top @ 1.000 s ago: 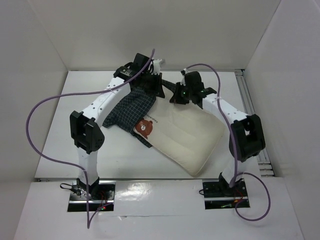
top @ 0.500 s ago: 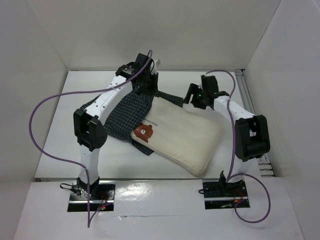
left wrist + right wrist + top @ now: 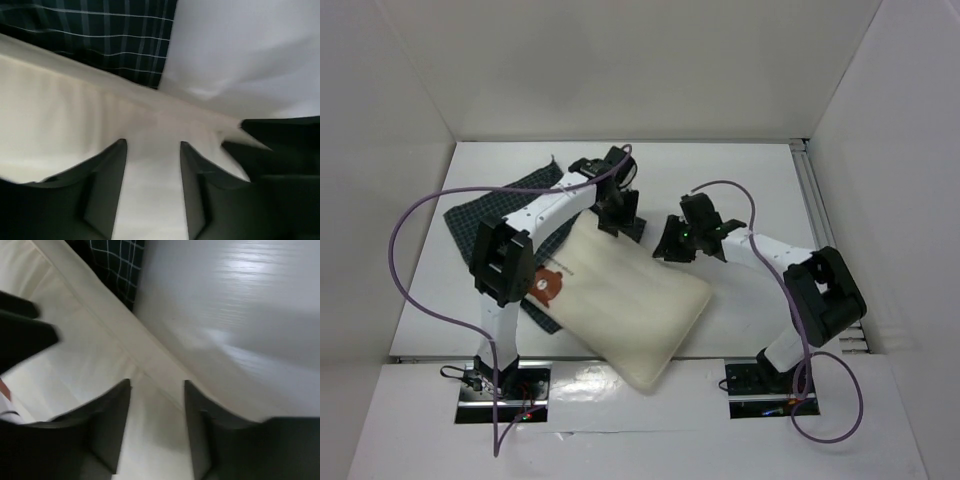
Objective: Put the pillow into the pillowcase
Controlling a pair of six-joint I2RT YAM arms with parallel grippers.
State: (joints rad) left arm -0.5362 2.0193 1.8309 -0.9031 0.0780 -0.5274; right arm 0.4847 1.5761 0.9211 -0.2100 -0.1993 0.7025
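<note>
**Pillow fully out of the case, both arms at its far edge**

The white bench [image 3: 760, 180] carries everything, w/ walls on three sides. Biggest thing on it is the pillow [image 3: 620, 310]: cream, lying flat on a diagonal across the middle, near corner poking toward the arm bases. None of it is inside the pillowcase [image 3: 485, 210]. That's the navy check cloth spread flat at the far left, partly under the left arm and tucked under the pillow's left end. Can't tell where its mouth is.

Left end effector [image 3: 620, 218] sits over the pillow's far edge, fingers spread, cream fabric showing in the gap and nothing pinched that I can see. Right end effector [image 3: 672, 243] is just beside it on the same edge, fingers also parted astride the pillow seam. Whether the pads touch the cloth, I can't tell.

My read: this is a setup stage, not insertion proper, approx. nothing of the actual stuffing done. Next move prob. needs one arm to find and lift the case's open end and hold it wide, while the other feeds a short end of the pillow in. Soft cloth will sag, so the mouth may flop closed.

Markings: a brown bear face [image 3: 549, 285] at the pillow's left end. There's dark lettering by it, too small to read.
</note>
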